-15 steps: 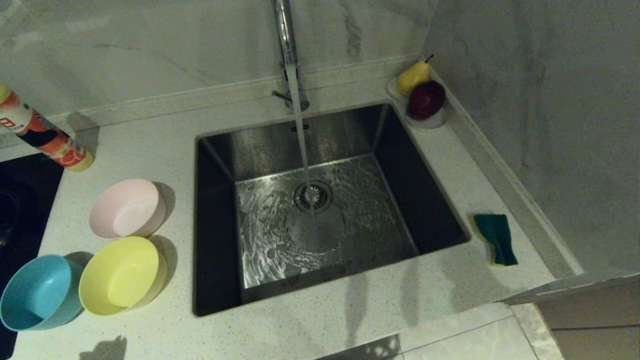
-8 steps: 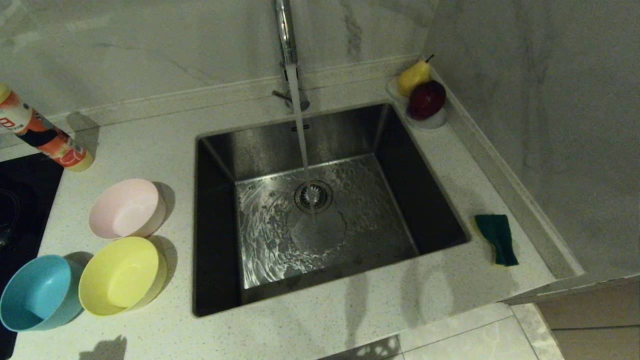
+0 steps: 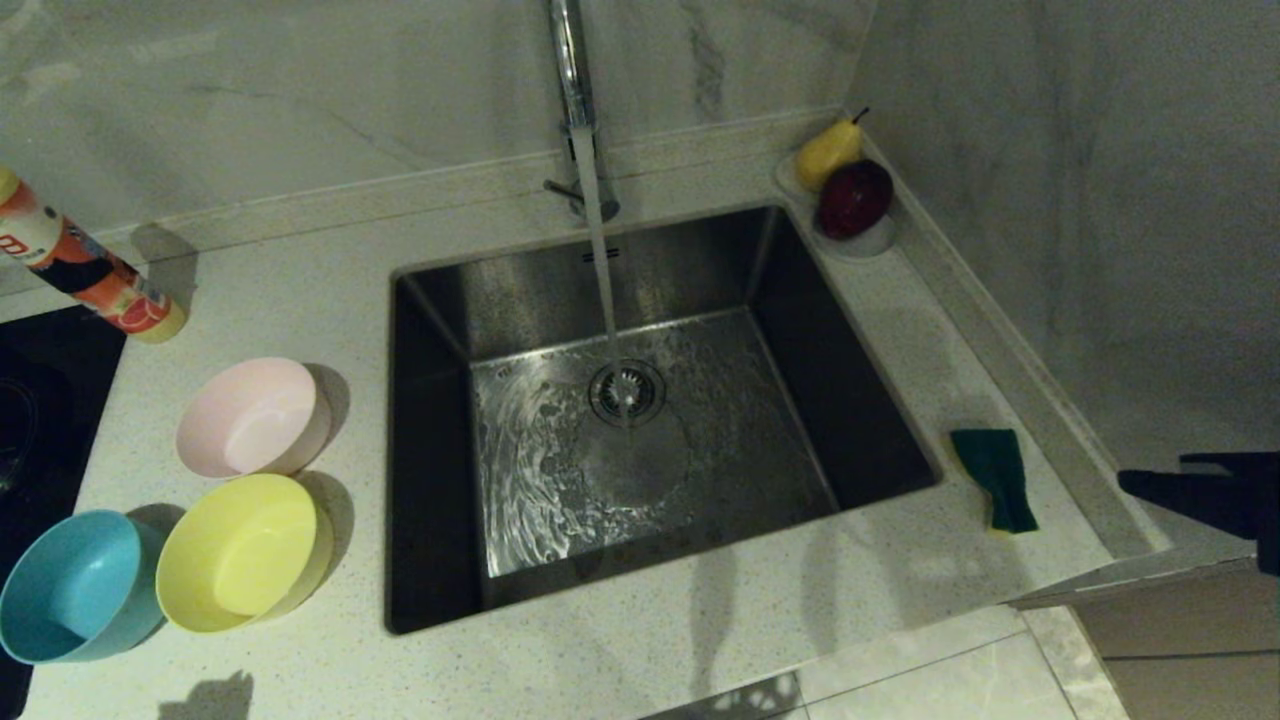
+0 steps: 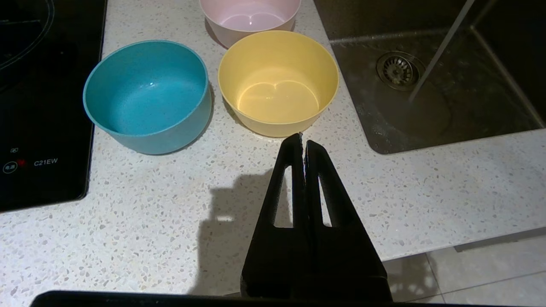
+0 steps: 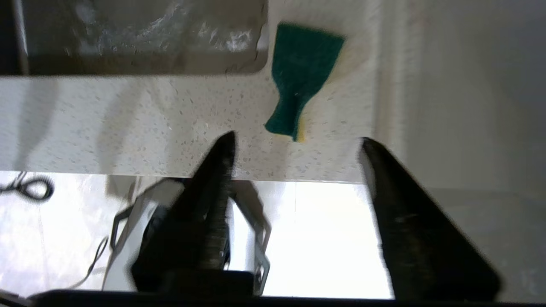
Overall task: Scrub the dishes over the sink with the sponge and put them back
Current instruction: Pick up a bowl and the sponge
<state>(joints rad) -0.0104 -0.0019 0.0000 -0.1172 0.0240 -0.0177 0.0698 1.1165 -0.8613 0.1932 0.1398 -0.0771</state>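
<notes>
Right gripper (image 5: 296, 143): jaws spread wide, nothing between them, sponge framed in the gap ahead but not touched. In the head view it shows only as a dark tip at the right edge, by the wall ledge, short of the sponge. Left gripper (image 4: 303, 143): jaws clenched tip to tip on nothing, parked over the counter front just short of the yellow bowl (image 4: 278, 81).

Sponge (image 3: 995, 478): green face up, bent, on the strip of counter (image 3: 600, 660) right of the sink (image 3: 420, 450), close to the raised wall ledge.

Progress: nothing scrubbed yet, by the look of it. Pink bowl (image 3: 255, 417), yellow bowl and blue bowl (image 3: 80, 585) sit clustered left of the sink, all upright. Everything remains: take sponge, lift each bowl, scrub, return.

Surroundings: tap (image 3: 572, 70) running into the drain (image 3: 627, 392). Fruit dish with pear and apple (image 3: 852, 198) at the far right corner, bottle (image 3: 85, 265) far left, cooktop (image 4: 42, 106) beside the blue bowl. The wall ledge crowds the sponge on one side; approach otherwise unobstructed.
</notes>
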